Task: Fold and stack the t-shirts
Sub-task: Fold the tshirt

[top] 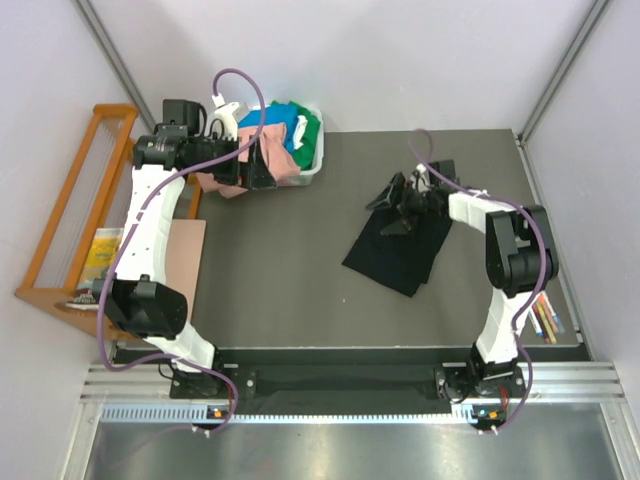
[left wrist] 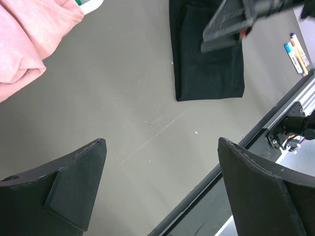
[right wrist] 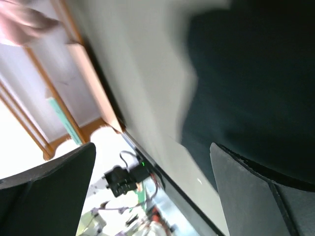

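Observation:
A black t-shirt (top: 398, 248) lies folded into a long rectangle on the grey table, right of centre. My right gripper (top: 393, 204) is open and empty just above the shirt's far left corner; its wrist view (right wrist: 152, 147) is blurred and shows the black cloth (right wrist: 256, 73) beside the right finger. My left gripper (top: 264, 165) is open and empty at the white bin (top: 314, 170). A salmon-pink shirt (top: 292, 166) hangs over the bin's near rim, with blue (top: 275, 125) and green (top: 308, 130) shirts inside. The left wrist view (left wrist: 162, 142) shows pink cloth (left wrist: 29, 39) and the black shirt (left wrist: 206, 69).
A wooden rack (top: 70, 210) stands off the table's left side, with a brown board (top: 185, 260) beside it. Several pens (top: 545, 320) lie at the table's right edge. A metal rail (top: 350, 385) runs along the near edge.

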You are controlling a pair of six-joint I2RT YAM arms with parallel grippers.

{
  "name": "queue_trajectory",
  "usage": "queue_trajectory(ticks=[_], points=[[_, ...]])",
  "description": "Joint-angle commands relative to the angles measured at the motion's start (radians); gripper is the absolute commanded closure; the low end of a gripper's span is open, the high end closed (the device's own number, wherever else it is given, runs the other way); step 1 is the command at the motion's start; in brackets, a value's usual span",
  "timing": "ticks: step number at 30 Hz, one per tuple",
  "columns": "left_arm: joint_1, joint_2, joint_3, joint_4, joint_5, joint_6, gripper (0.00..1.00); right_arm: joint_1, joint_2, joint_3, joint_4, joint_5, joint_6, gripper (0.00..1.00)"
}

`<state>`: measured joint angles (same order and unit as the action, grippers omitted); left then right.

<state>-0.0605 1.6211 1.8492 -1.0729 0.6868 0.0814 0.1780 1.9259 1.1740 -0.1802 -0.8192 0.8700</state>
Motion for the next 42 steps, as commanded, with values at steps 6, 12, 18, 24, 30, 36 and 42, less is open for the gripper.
queue_trajectory(ticks=[6,12,18,24,30,36,42], points=[[0.007,-0.058,0.022,-0.004,0.007,0.015,0.01,-0.011,0.100,0.256,-0.045,0.049,-0.014,0.00],[0.011,-0.075,0.033,-0.035,-0.007,0.032,0.01,-0.034,0.240,0.233,0.007,0.071,-0.008,0.00],[0.016,-0.099,0.028,-0.059,-0.009,0.043,0.01,-0.069,0.300,0.266,0.027,0.036,-0.008,0.00],[0.018,-0.128,0.004,-0.067,-0.001,0.043,0.01,-0.106,0.156,0.323,-0.019,0.002,-0.048,0.00],[0.018,-0.147,-0.013,-0.059,0.013,0.031,0.01,-0.132,-0.037,0.179,-0.036,-0.008,-0.097,0.00],[0.017,-0.150,-0.019,-0.048,0.019,0.023,0.01,-0.169,-0.133,-0.057,0.053,-0.003,-0.094,0.00],[0.018,-0.158,-0.015,-0.056,0.019,0.023,0.01,-0.169,-0.070,-0.128,0.087,0.018,-0.097,0.00]])
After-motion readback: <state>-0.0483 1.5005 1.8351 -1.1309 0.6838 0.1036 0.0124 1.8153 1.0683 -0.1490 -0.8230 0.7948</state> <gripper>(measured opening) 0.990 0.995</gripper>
